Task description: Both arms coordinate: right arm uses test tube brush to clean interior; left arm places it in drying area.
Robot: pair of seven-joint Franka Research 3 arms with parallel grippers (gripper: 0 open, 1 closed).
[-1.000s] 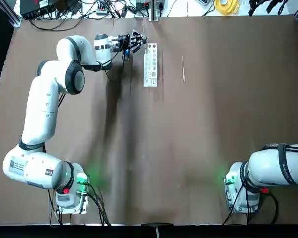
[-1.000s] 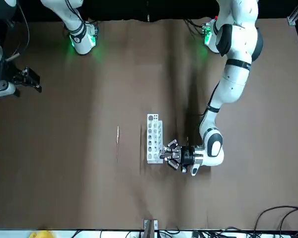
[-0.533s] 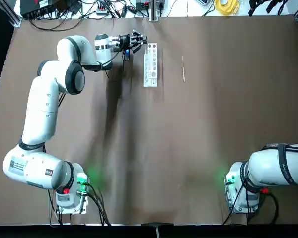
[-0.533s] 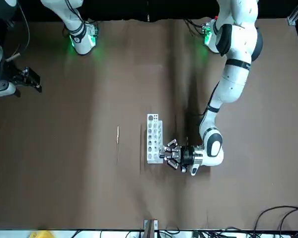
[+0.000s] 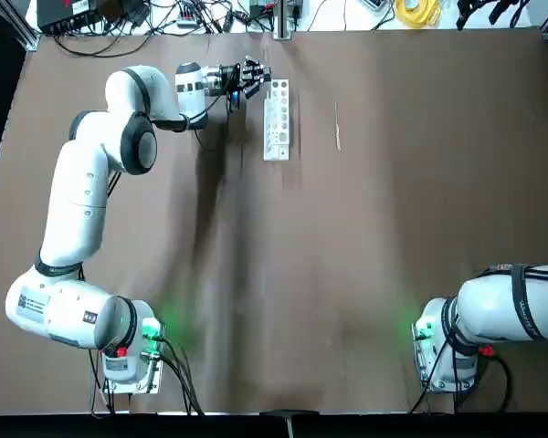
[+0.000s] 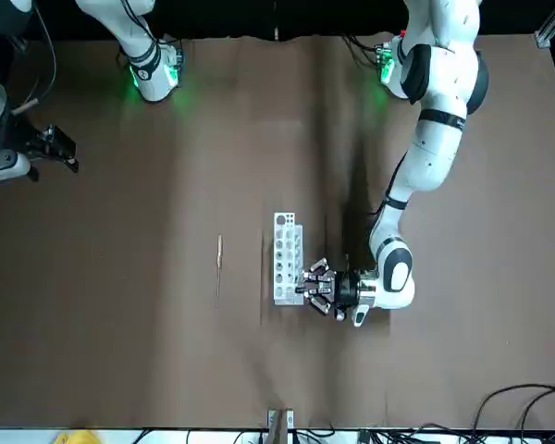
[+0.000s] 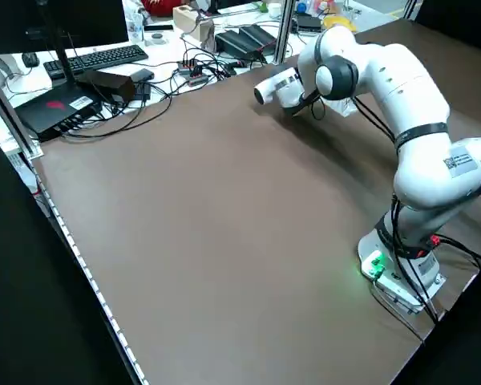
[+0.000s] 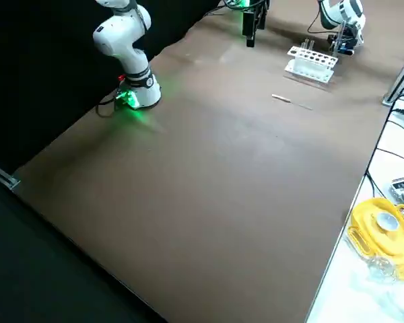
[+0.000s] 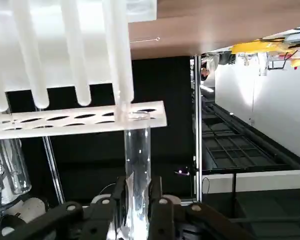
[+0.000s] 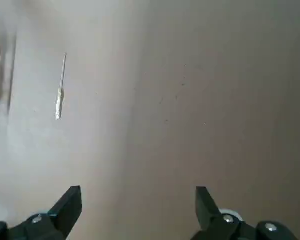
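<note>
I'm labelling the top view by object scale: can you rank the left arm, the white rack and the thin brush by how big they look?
1. White jointed left arm, by far the largest.
2. White oblong rack with round holes.
3. Thin pale test tube brush: somewhat shorter than the rack and far thinner.

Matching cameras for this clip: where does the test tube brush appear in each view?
Top: test tube brush, right of the white rack.
Front, left of that rack.
Left side: not in it.
Right side, below the rack.
Left wrist: thin line.
Right wrist.
Shared landmark: the rack.
</note>
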